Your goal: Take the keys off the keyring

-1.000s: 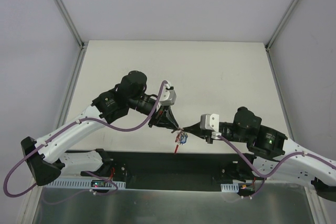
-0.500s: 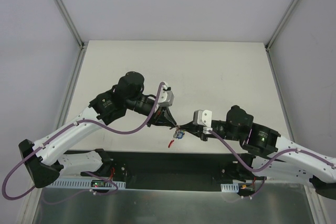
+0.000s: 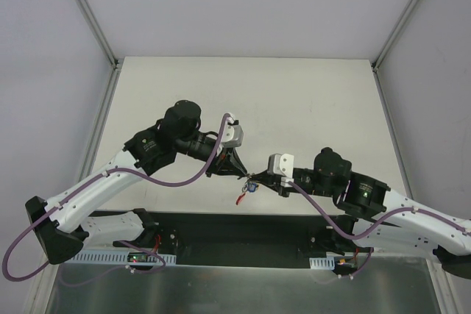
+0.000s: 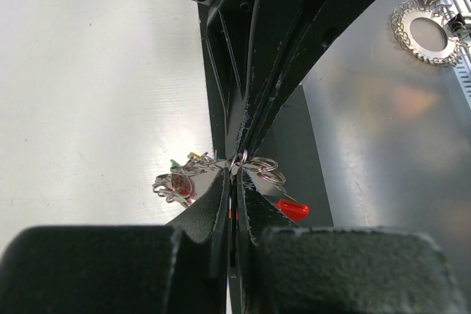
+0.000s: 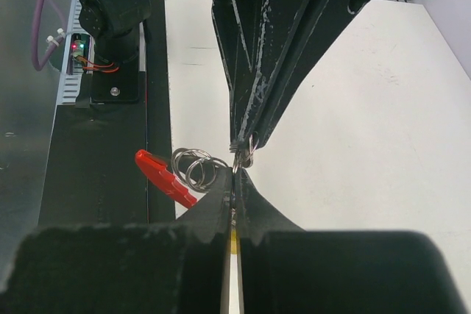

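Observation:
My two grippers meet tip to tip above the table's near edge. The left gripper (image 3: 243, 174) and the right gripper (image 3: 257, 179) are both shut on the thin silvery keyring (image 5: 237, 161). The keys (image 3: 248, 190) dangle below the pinch. In the left wrist view a cluster of keys (image 4: 179, 182) with red, green and yellow heads hangs left of my fingers (image 4: 213, 204). Small loose rings (image 4: 266, 168) and a red key head (image 4: 293, 209) hang to the right. In the right wrist view the red key head (image 5: 163, 176) and two small rings (image 5: 194, 167) hang left of my fingers (image 5: 254, 196).
A black strip (image 3: 221, 229) runs along the table's near edge with the arm bases on it. A left arm base block with wiring (image 5: 110, 12) stands on it. A coil of metal chain (image 4: 429, 31) lies on the grey metal surface beyond the strip. White walls close in the table (image 3: 294, 93).
The right arm has pushed leftward and the left gripper has drawn back with it, so the pinched bunch of keys now hangs a little further left. Both grippers stay shut.

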